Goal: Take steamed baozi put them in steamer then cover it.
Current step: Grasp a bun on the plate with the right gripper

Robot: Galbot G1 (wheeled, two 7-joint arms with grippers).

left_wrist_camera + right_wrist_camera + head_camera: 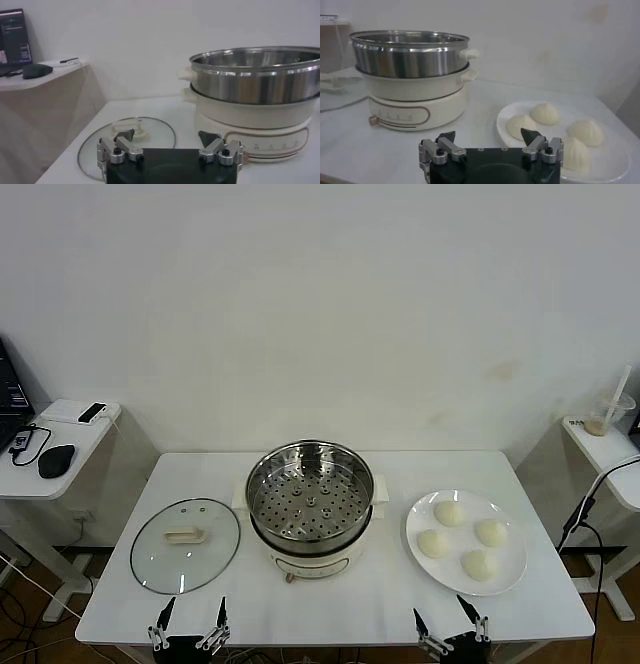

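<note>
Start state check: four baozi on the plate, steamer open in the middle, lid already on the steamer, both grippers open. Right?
Not quite. The lid isn't on the steamer; the head view shows it flat on the table to the steamer's left. Four baozi on the plate, left gripper and right gripper open: correct.

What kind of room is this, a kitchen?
Probably a robot test room set up like a kitchen, not a real one. A steamer and a plate of baozi sit on a plain white table, while side desks hold a mouse and cables.
</note>
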